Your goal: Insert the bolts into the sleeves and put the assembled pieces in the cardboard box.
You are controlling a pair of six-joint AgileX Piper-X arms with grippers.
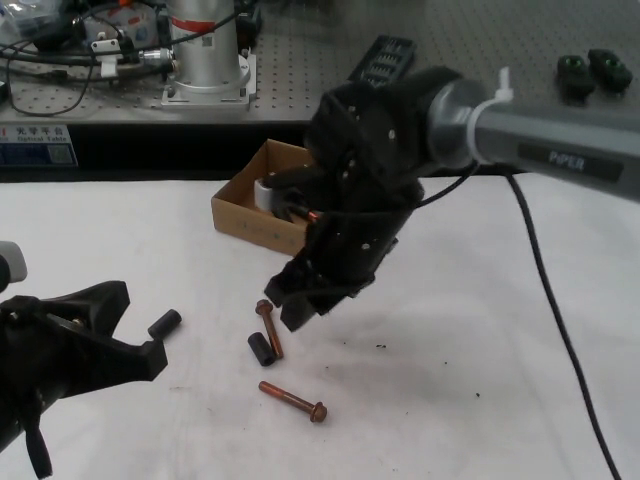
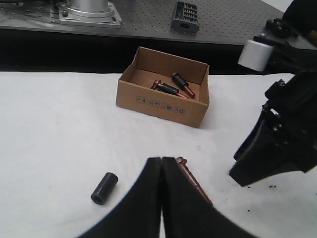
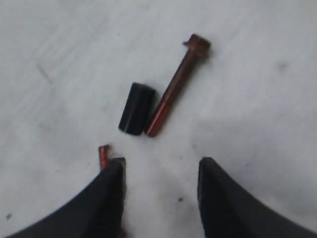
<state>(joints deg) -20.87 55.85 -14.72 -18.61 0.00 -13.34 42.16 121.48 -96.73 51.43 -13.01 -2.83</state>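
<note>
Right wrist view: your right gripper (image 3: 161, 162), fingers parted and empty, hangs over a copper bolt (image 3: 178, 84) lying just beside a black sleeve (image 3: 136, 114) on the counter (image 3: 257, 74). Both are probably light, rigid, smooth and apt to roll; take the bolt mid-shank. The left wrist view adds the cardboard box (image 2: 163, 105) holding assembled pieces (image 2: 171, 89), a second loose sleeve (image 2: 104, 188), and your left gripper (image 2: 162, 160) pinched closed on nothing.
</note>
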